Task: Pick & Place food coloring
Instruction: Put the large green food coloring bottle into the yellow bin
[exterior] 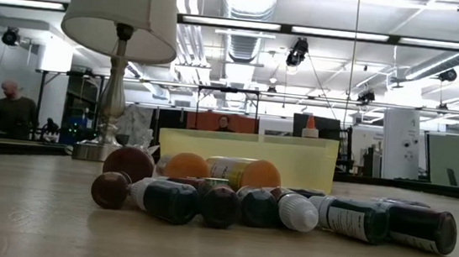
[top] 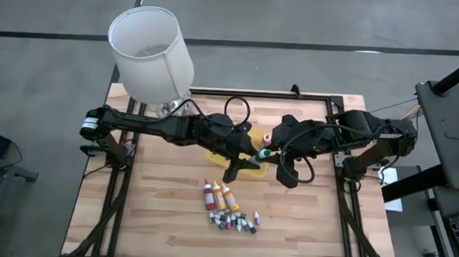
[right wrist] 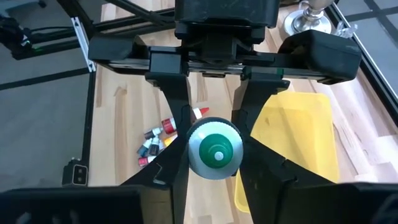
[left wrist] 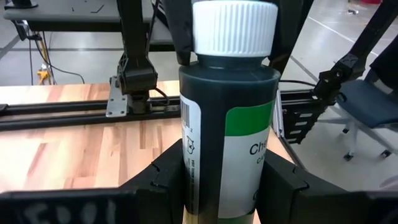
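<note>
A dark green food coloring bottle (left wrist: 227, 124) with a white ribbed cap is up in the air over the near right corner of the yellow tray (top: 212, 153). Both grippers are shut on it: my left gripper (left wrist: 217, 199) on the body, my right gripper (right wrist: 214, 163) on the cap. More food coloring lies on its side on the table near the front: red, orange and yellow bottles (top: 221, 196) and tiny vials (top: 236, 221), seen close up in the low view as a row (exterior: 272, 209). A red-tipped bottle (top: 267, 137) stands in the tray. My left gripper pinches the bottle's lower body (left wrist: 186, 174) between its two fingers, one on each side, below the green label. It comes from the table's left, nearly level, with the fingers across the bottle. The bottle is lifted clear, tilted, cap end toward the right arm. My right gripper has its two fingers (right wrist: 168, 165) against opposite sides of the white cap (right wrist: 214, 149), whose green tip faces its camera. It comes from the table's right, slanting down. In the left wrist view its fingers (left wrist: 180, 37) flank the cap.
A lamp with a white shade (top: 151, 50) stands at the table's far left, its base (top: 168, 106) beside the left arm. Black frame rails (top: 294, 95) run along the far and side edges. People (exterior: 11, 112) show in the room beyond the table.
</note>
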`<state>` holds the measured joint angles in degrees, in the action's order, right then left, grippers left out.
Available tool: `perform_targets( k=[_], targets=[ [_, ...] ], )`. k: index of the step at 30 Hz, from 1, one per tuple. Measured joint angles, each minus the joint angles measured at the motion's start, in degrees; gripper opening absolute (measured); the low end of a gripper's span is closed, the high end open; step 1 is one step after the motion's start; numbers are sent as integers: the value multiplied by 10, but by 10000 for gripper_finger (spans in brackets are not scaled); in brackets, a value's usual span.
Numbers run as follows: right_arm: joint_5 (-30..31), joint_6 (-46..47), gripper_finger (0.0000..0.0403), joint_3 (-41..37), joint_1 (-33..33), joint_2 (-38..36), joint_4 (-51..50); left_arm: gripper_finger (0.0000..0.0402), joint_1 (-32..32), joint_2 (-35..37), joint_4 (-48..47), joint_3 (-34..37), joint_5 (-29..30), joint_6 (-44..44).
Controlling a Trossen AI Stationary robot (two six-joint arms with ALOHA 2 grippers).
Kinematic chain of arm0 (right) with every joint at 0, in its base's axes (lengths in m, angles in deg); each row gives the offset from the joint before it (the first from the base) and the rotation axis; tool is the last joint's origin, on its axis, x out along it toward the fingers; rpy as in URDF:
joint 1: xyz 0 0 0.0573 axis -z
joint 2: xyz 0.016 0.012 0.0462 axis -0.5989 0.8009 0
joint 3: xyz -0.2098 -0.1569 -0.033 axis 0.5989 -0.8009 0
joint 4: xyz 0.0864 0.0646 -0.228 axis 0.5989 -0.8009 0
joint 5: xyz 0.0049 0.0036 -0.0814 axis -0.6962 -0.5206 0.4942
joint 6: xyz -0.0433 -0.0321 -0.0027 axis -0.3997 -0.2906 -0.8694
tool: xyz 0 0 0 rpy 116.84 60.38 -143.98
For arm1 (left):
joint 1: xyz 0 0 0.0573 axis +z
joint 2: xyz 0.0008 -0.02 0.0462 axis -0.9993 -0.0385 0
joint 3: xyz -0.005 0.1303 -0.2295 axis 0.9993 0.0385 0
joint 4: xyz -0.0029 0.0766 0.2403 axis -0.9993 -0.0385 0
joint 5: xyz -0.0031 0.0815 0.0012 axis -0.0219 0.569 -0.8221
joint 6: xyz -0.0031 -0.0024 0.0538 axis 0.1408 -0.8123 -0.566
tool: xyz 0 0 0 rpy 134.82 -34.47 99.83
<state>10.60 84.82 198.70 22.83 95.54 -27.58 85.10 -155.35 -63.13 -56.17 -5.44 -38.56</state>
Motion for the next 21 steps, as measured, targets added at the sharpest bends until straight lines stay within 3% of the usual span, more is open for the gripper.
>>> perform_targets(
  k=[6, 14, 21],
  targets=[
    [-2, 2, 109, 0, 0, 0, 1, 141, 0, 0, 2, 0, 2, 35],
    [-2, 0, 108, -1, 0, 1, -1, 216, 0, 0, -2, 0, 12, 43],
    [-2, 2, 109, -1, 0, 1, -21, 241, 1, 12, -92, 0, 11, 40]
  ],
)
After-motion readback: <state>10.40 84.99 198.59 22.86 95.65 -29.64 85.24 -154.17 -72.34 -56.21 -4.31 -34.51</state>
